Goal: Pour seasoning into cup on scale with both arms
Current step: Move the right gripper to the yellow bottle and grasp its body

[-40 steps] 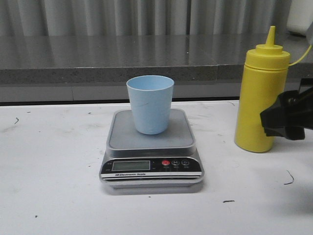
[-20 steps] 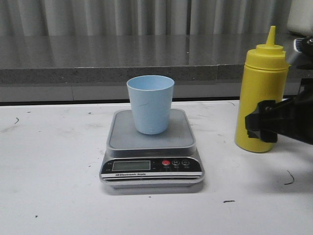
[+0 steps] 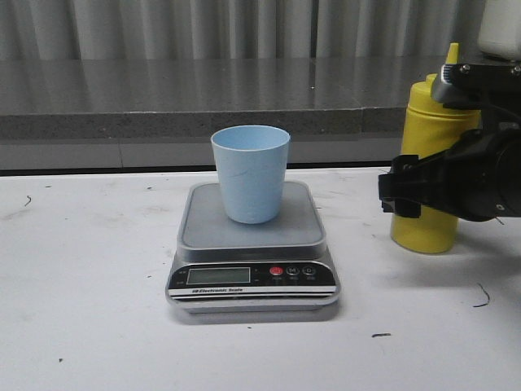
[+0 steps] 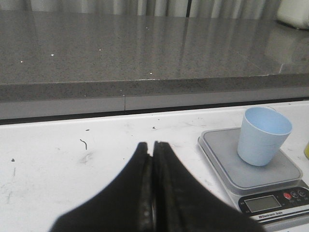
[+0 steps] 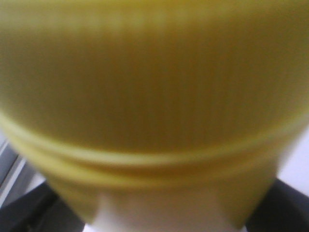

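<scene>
The pale blue cup (image 3: pixel 250 173) stands upright on the grey scale (image 3: pixel 203 230) at the table's middle. The yellow seasoning bottle (image 3: pixel 425 230) stands upright on the table to the right. My right gripper (image 3: pixel 405 192) is open with its fingers either side of the bottle's middle, one black finger (image 3: pixel 397 189) showing past the bottle's left edge. The right wrist view is filled by the blurred bottle (image 5: pixel 154 96), with dark fingers (image 5: pixel 29 215) at the corners. My left gripper (image 4: pixel 150 145) is shut and empty, high over the table, left of the scale (image 4: pixel 227 169) and cup (image 4: pixel 263 136). It is outside the front view.
A grey stone ledge (image 3: pixel 203 98) runs along the back of the white table (image 3: pixel 81 285). A white object (image 3: pixel 501 28) sits on the ledge at the far right, above the right arm.
My right gripper has moved leftward from the right edge and come around the yellow bottle. The bottle, cup and scale have not moved.
</scene>
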Action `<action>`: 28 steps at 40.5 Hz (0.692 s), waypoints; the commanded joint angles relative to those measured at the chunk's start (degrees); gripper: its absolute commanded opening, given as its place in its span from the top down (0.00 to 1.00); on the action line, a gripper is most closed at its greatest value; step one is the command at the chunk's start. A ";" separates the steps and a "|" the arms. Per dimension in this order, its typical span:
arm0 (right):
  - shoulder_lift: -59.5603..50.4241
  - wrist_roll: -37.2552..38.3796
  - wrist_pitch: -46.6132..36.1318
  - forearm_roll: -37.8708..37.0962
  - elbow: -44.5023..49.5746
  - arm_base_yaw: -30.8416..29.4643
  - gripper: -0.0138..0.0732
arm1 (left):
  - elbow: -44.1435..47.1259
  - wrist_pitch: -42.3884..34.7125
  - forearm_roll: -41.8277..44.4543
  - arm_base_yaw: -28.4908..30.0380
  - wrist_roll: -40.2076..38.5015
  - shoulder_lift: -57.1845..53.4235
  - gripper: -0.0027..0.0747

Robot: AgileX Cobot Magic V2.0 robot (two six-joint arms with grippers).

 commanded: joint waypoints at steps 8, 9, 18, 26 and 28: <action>1.07 0.05 -9.42 -0.78 -1.35 -0.23 0.14 | -1.51 -4.24 -0.56 0.14 -0.45 0.68 0.99; 1.25 0.05 -9.62 -0.78 -1.35 -0.23 0.14 | -1.51 -4.24 -0.56 0.14 -0.45 0.68 0.99; 2.38 0.05 -9.93 -0.78 -1.35 -0.23 0.14 | -1.51 -4.24 -0.56 0.14 -0.45 0.68 0.99; 2.38 0.05 -10.18 -0.78 -1.35 -0.23 0.40 | -1.51 -4.24 -0.56 0.14 -0.45 0.68 0.99; 2.26 0.05 -10.18 -0.78 -1.35 -0.23 0.48 | -1.51 -4.24 -0.56 0.14 -0.45 0.68 0.99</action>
